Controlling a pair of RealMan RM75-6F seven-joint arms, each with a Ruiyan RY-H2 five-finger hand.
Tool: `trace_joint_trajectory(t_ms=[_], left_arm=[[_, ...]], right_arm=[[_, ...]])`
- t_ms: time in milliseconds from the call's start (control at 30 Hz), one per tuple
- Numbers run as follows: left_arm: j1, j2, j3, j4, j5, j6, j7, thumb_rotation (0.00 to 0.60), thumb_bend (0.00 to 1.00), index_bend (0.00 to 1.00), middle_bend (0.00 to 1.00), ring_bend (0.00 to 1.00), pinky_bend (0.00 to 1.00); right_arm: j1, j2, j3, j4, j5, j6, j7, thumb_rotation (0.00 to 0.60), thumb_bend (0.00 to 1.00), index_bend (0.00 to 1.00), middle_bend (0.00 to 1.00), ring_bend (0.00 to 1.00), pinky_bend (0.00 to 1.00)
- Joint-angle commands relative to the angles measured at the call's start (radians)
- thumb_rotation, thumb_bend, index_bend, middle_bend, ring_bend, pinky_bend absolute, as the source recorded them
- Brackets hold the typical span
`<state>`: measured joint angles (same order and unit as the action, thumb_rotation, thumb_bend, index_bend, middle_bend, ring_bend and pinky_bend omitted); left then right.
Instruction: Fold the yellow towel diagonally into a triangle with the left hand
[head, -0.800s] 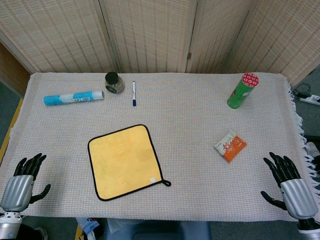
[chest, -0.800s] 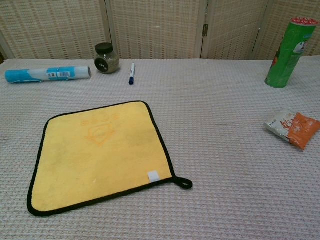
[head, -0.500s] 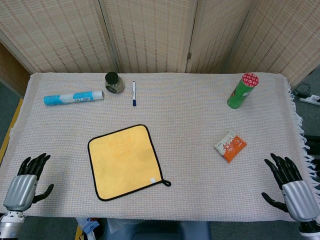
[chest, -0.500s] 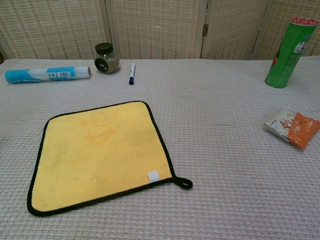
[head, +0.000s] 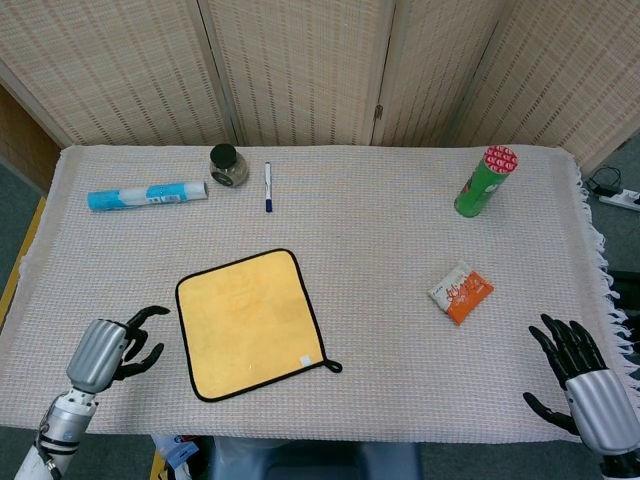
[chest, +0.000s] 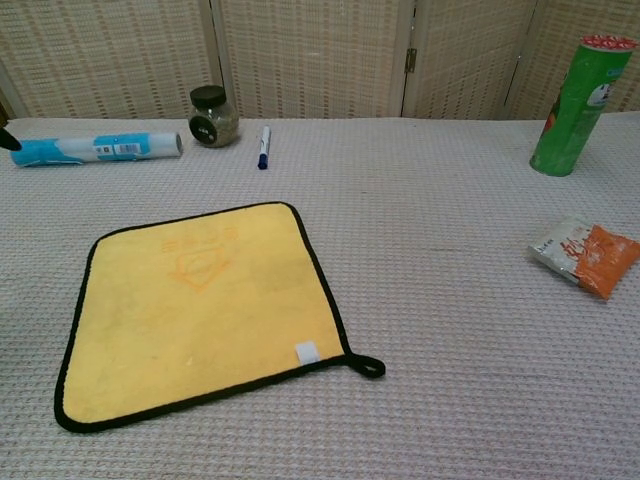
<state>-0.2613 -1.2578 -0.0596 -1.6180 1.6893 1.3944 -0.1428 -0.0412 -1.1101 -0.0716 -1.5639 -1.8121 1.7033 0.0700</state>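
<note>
Yellow towel (head: 251, 323) lies flat; only head view shows left hand (head: 108, 349), fingers partly curled, and right hand (head: 583, 380), fingers spread, both empty.

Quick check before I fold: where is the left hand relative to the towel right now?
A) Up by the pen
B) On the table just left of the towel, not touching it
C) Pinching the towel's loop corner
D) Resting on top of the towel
B: the head view shows the left hand over the table beside the left edge of the towel, with a gap between them; the towel lies flat and unfolded.
</note>
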Motion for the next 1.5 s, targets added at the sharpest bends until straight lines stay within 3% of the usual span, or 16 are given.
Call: trace_joint_trajectory(t_ms=[33,367,533,633,1067,1500], left_arm=[[-0.116,0.003,-0.033,-0.024,-0.043,-0.165,0.023,0.600,0.49,0.41,1.00,1.00,1.00],[-0.325,-0.079,-0.153,0.047,-0.288,-0.461,0.089,0.600,0.53,0.36,1.00,1.00,1.00],[-0.404,-0.148,-0.170,0.164,-0.336,-0.535,0.124,0.600,0.53,0.22,1.00,1.00,1.00],[-0.447,-0.194,-0.177,0.242,-0.351,-0.572,0.106,0.600,0.53,0.21,1.00,1.00,1.00],[-0.611,-0.382,-0.145,0.628,-0.282,-0.687,-0.074,0.600,0.52,0.24,1.00,1.00,1.00],[-0.711,-0.555,-0.092,0.915,-0.228,-0.735,-0.231,0.600,0.52,0.20,1.00,1.00,1.00]], right_arm=[[0.002,0.000,0.003,0.000,0.006,-0.005,0.002,0.600,0.24,0.00,0.00,0.00,0.00],[0.017,0.002,0.021,0.003,0.053,-0.036,0.041,0.600,0.24,0.00,0.00,0.00,0.00],[0.020,-0.002,0.034,0.024,0.070,-0.029,0.081,0.600,0.24,0.00,0.00,0.00,0.00],[0.018,-0.001,0.041,0.034,0.091,-0.029,0.106,0.600,0.24,0.00,0.00,0.00,0.00],[-0.008,0.009,0.052,0.085,0.177,-0.041,0.196,0.600,0.24,0.00,0.00,0.00,0.00],[-0.015,0.010,0.059,0.115,0.212,-0.066,0.249,0.600,0.24,0.00,0.00,0.00,0.00]])
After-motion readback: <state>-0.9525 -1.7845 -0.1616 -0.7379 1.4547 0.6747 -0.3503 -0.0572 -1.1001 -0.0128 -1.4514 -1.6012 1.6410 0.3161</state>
